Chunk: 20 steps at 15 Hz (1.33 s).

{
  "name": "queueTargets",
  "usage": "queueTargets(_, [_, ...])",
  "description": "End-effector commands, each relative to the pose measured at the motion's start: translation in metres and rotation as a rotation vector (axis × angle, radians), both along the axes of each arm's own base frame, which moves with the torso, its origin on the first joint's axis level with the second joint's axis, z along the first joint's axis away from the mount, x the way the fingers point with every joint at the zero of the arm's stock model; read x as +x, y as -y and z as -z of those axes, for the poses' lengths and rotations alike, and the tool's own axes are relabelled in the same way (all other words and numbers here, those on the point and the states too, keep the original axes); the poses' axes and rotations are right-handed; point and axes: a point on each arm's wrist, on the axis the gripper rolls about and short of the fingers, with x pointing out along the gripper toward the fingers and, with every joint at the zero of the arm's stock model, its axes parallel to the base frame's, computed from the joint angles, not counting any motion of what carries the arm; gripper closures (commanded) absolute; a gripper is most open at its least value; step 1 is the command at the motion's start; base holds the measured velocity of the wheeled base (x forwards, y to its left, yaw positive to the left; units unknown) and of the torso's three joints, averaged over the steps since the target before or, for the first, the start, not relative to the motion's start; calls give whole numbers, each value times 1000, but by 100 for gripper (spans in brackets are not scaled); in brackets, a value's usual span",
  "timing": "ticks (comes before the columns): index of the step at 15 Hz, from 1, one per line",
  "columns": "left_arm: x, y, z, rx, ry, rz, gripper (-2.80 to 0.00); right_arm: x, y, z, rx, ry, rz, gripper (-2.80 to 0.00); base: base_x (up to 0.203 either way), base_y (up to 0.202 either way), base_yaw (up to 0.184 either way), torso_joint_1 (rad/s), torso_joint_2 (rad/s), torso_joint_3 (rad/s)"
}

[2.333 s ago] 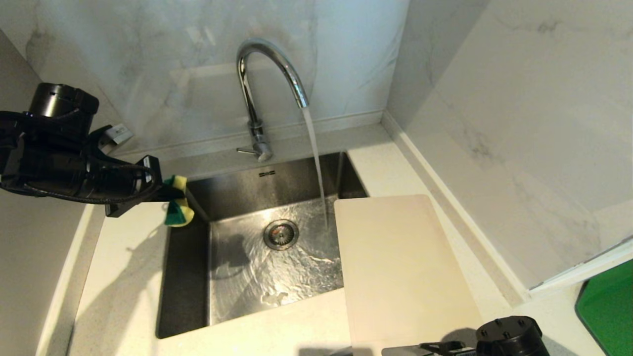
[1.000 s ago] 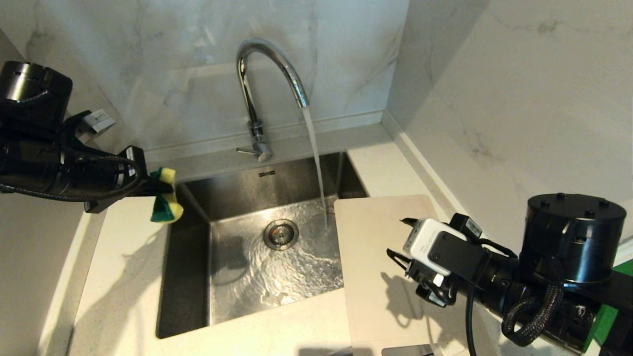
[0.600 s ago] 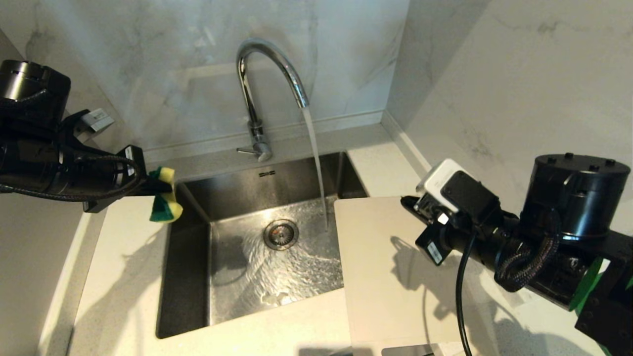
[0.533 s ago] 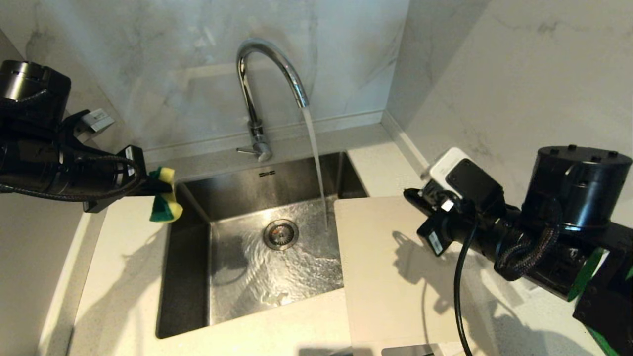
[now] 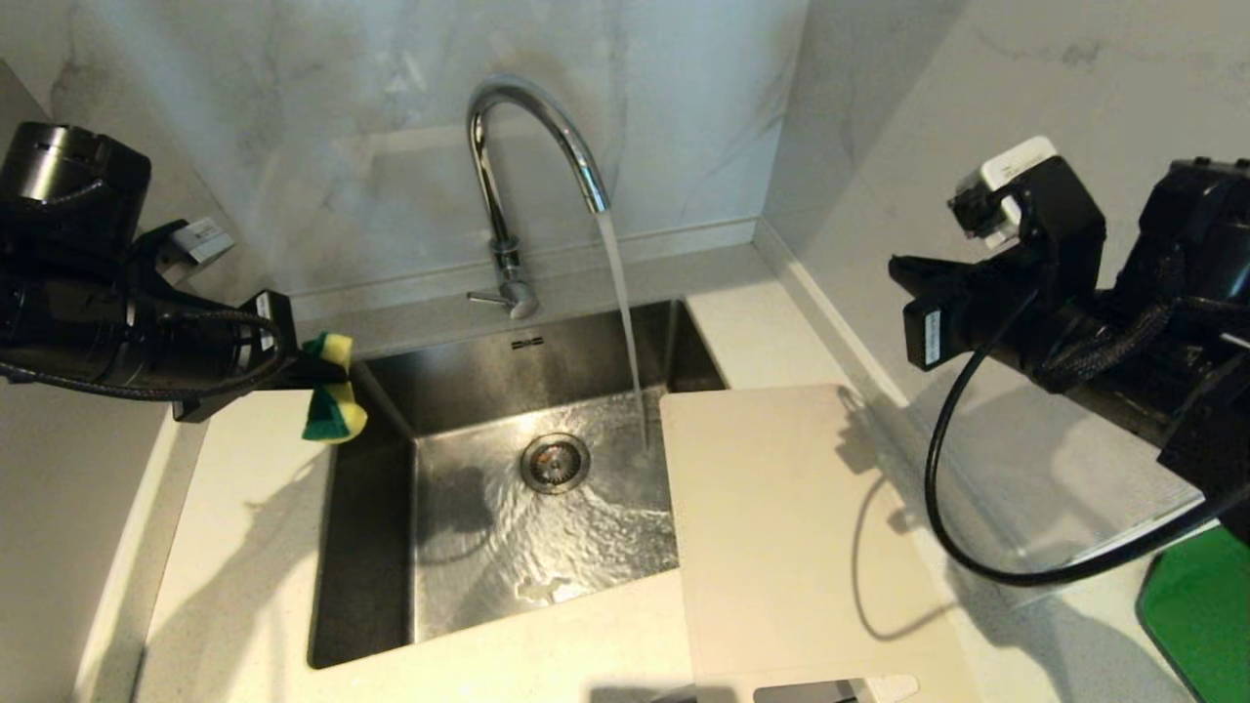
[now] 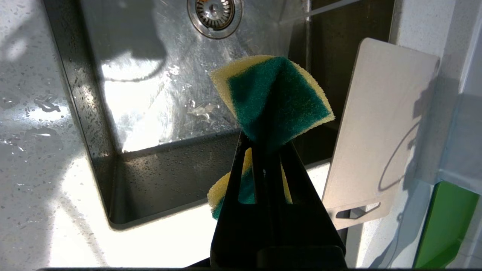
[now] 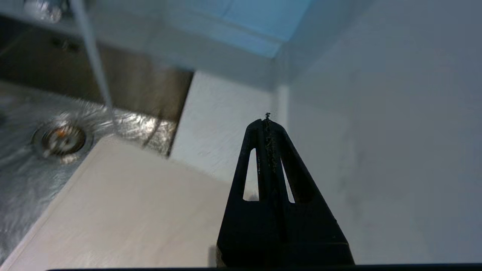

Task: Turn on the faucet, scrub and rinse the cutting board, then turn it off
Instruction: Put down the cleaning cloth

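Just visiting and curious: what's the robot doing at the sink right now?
Left gripper shut on sponge, beside sink. Right gripper shut, empty, above counter. Faucet running; cutting board flat, dry-looking, untouched. Nothing in the way.

White speckled counter (image 5: 244, 547) fills lower part of head view, wraps around steel sink (image 5: 371, 547) at centre. Wet drops on counter at sink's left side. Cutting board (image 5: 791, 537) lies flat on counter, right of centre, left edge hanging over sink. Handle hole at board's bottom end. Green thing (image 5: 1196, 610) in lower right corner.
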Motion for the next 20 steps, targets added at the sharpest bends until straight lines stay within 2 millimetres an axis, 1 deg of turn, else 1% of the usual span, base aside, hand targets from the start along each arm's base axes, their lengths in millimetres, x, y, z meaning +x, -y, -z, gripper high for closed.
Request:
queueTargets(1, [2,2,2,3,-7,0,0,3,7,-31,11,83,17,0,0,0,0,0,0,0])
queueTargets(3, [2,2,2,8,-4,-6,0,-2,11,-60,20,146,27,0,0,0,0,0,0,0])
queueTargets(5, [2,2,2,8,-4,-6,0,-15,17,-81,28,194,42,0,0,0,0,0,0,0])
queueTargets(7, [4,3,3,10,-10,-5,0,-35,19,-93,50,207,42,0,0,0,0,0,0,0])
queueTargets(9, [4,3,3,7,-11,-6,0,-57,22,-100,68,197,40,0,0,0,0,0,0,0])
queueTargets(10, [4,3,3,6,-12,-5,0,-67,23,-105,117,198,32,0,0,0,0,0,0,0])
queueTargets(11, [4,3,3,4,-13,-7,0,-72,23,-107,176,193,21,0,0,0,0,0,0,0])
queueTargets(13, [3,5,3,-5,-16,-6,0,-81,27,-110,309,178,10,0,0,0,0,0,0,0])
queueTargets(14, [3,5,3,-6,-17,-7,0,-90,31,-112,388,176,10,0,0,0,0,0,0,0])
queueTargets(15, [3,6,4,-6,-20,-6,0,-93,34,-108,408,164,24,0,0,0,0,0,0,0])
queueTargets(18, [3,9,5,-16,-30,-2,0,-116,40,-88,410,138,59,0,0,0,0,0,0,0])
queueTargets(20, [5,10,8,-15,-38,-4,0,-134,40,-67,406,101,64,0,0,0,0,0,0,0])
